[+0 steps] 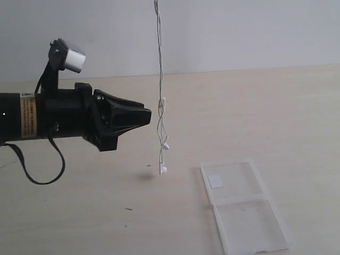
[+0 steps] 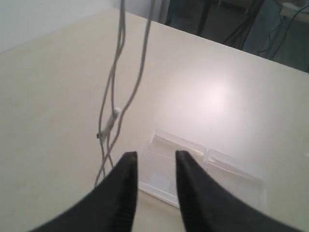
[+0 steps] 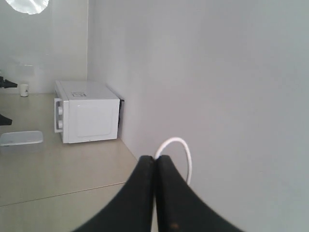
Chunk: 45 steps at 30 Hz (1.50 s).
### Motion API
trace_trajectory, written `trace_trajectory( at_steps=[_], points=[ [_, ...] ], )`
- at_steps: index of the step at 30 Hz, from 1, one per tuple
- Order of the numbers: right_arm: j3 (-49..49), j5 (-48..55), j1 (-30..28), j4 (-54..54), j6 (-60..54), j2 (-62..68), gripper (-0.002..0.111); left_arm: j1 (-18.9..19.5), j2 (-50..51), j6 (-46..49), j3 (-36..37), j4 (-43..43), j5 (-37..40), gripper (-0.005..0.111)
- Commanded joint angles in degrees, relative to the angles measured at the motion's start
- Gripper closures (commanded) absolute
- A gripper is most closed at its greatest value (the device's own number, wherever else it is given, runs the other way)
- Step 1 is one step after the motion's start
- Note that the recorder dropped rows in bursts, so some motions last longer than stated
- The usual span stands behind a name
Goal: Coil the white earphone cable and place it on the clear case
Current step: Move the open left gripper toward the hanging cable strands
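The case [image 1: 249,223] lies open and flat on the counter [image 1: 276,117], its two clear panels joined at the hinge, with a small white sticker [image 1: 215,181] on the panel farther from the camera. In the exterior view the cable [image 1: 163,104] hangs straight down to the left of the case, near its sticker panel. The loosely twisted strands run up out of the top of the picture. The earbuds [image 1: 163,169] dangle at the low end, and the lowest one hangs just above the counter with its shadow a little aside of it; none of the cable rests on the case. The left hand [image 1: 149,114] is farther from the case than the cable, held level above the counter with its tips pointing at the hanging strands and stopping just short of them. From its wrist camera the left hand [image 2: 155,155] is released: the two dark fingers stand apart with nothing between them, the cable [image 2: 114,115] hangs beside one finger, and the case [image 2: 227,174] lies on the counter beyond the tips. The right hand [image 3: 155,159] does not show in the exterior view. Its own camera shows it clenched tight, with a white loop of cable [image 3: 176,139] curling out from between the tips. Behind it are a pale wall [image 3: 231,87] and a white microwave [image 3: 87,118].
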Motion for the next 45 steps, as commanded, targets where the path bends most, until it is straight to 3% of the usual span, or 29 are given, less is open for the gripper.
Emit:
trace_trajectory(
  at_steps=[1, 4, 14, 22, 30, 36, 45],
  points=[
    [-0.5, -0.1, -0.2, -1.4, 0.2, -0.4, 0.108, -0.6, 1.5, 0.3, -2.0, -5.6, 2.2, 0.042],
    [-0.5, -0.2, -0.2, -1.6, 0.4, -0.4, 0.108, -0.6, 2.5, 0.3, -3.2, -6.5, 3.3, 0.029],
    [-0.5, -0.4, -0.2, -1.8, 0.4, -0.4, 0.108, -3.8, 7.1, 0.3, -7.9, -7.5, 4.2, 0.030],
    [-0.5, -0.2, -0.2, -1.8, 1.4, -0.4, 0.108, -4.1, 10.1, 0.6, -9.6, -14.3, 4.3, 0.030],
    [-0.5, -0.2, -0.2, -1.8, 1.4, -0.4, 0.108, -4.7, 10.5, 1.1, -9.7, -14.3, -0.3, 0.030],
    [-0.5, -0.2, -0.2, -1.8, 1.4, -0.4, 0.108, -6.7, 10.5, 6.9, -11.1, -14.5, 0.1, 0.030],
    [-0.5, 0.1, -0.2, -2.3, 1.5, -0.4, 0.108, -6.8, 10.5, 7.9, -13.1, -14.2, 3.8, 0.030]
  ],
)
